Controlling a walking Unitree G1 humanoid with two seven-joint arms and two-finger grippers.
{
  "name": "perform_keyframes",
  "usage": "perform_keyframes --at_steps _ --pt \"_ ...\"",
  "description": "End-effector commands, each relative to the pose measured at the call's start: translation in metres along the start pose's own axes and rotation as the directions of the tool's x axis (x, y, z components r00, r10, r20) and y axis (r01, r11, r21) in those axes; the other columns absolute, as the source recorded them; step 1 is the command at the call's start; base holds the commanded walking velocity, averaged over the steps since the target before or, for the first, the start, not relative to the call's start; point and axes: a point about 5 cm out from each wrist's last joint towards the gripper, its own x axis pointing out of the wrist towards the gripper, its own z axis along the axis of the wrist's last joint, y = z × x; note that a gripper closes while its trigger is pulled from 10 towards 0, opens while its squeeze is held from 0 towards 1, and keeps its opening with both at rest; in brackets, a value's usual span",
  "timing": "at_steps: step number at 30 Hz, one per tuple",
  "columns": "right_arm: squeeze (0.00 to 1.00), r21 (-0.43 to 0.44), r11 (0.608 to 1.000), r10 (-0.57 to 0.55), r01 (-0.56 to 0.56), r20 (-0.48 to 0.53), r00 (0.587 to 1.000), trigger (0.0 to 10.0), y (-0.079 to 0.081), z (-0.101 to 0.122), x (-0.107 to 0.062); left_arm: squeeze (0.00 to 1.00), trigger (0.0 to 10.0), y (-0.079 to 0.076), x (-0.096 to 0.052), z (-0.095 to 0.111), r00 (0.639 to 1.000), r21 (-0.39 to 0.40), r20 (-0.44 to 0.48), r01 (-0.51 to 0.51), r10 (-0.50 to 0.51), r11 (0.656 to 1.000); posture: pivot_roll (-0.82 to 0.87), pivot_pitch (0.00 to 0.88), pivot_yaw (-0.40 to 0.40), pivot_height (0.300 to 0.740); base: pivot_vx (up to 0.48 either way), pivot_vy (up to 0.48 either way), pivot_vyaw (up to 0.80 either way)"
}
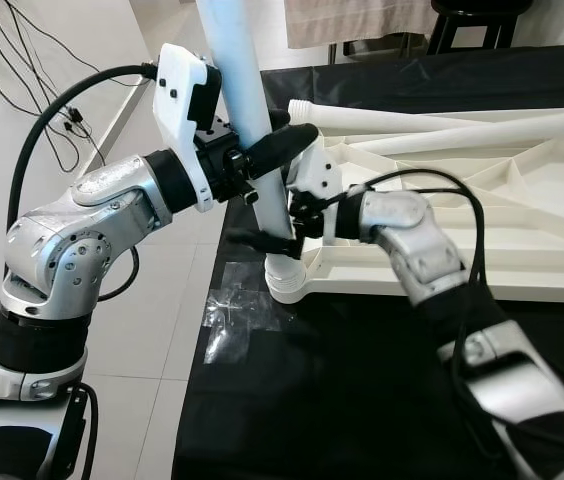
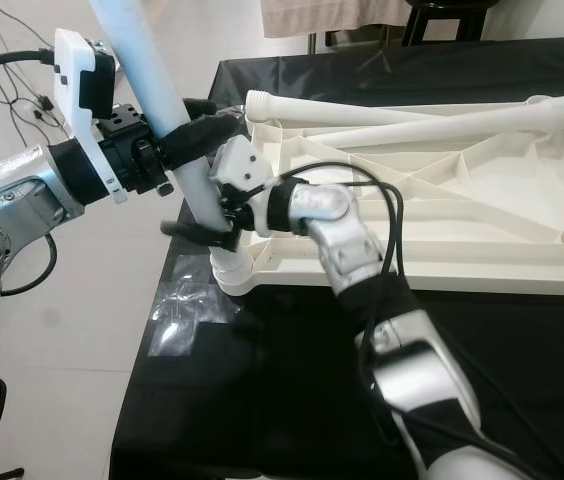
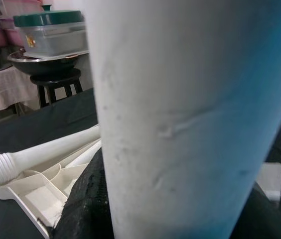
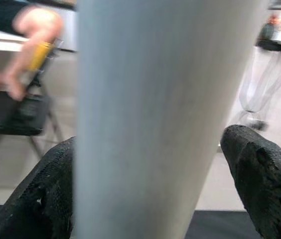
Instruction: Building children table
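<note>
The left hand grips the upright table leg [image 1: 252, 130] above, right hand [image 1: 280, 240] open around it lower, seating it in the upturned tabletop's [image 1: 522, 200] corner socket [image 1: 287, 275]; twisting likely follows.

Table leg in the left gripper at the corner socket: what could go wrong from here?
The leg stands tilted in the tabletop's corner socket, so its threads might cross or jam. The socket sits near the black table's edge; pushing could slide the tabletop off. The left gripper may slip.
</note>
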Motion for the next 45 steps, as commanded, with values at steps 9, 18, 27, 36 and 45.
perform_keyframes --at_steps 9,18,27,36,45 --pt "0.0 0.084 0.981 0.169 -0.177 0.099 0.981 0.0 0.004 -0.001 0.012 0.0 0.0 0.0 -0.001 -0.003 1.0 0.004 -0.011 0.009 -0.009 1.0 -0.02 0.132 0.112 0.74 0.0 0.0 0.0" --pt "0.0 0.066 0.983 0.167 -0.174 0.092 0.982 0.0 0.008 -0.015 0.015 1.0 3.7 0.004 0.0 -0.005 0.999 0.051 -0.024 -0.026 0.028 0.998 -0.01 0.132 0.115 0.74 0.0 0.0 0.0" --pt "0.0 0.154 0.983 -0.109 0.099 0.058 0.992 0.0 0.025 -0.038 0.012 1.0 10.0 0.015 -0.032 -0.011 0.985 0.002 -0.033 -0.17 0.17 0.985 -0.02 0.152 0.099 0.74 0.0 0.0 0.0" --pt "0.0 0.259 0.666 -0.614 0.7 -0.342 0.711 0.0 0.097 -0.086 0.027 0.0 10.0 0.012 -0.134 -0.037 0.879 0.052 -0.164 -0.445 0.447 0.894 0.02 0.168 0.077 0.74 0.0 0.0 0.0" --pt "0.0 0.28 0.647 -0.63 0.709 -0.327 0.704 10.0 0.097 -0.086 0.036 0.0 10.0 -0.047 -0.13 -0.103 0.857 -0.061 -0.305 -0.452 0.415 0.89 0.02 0.154 0.071 0.74 0.0 0.0 0.0"
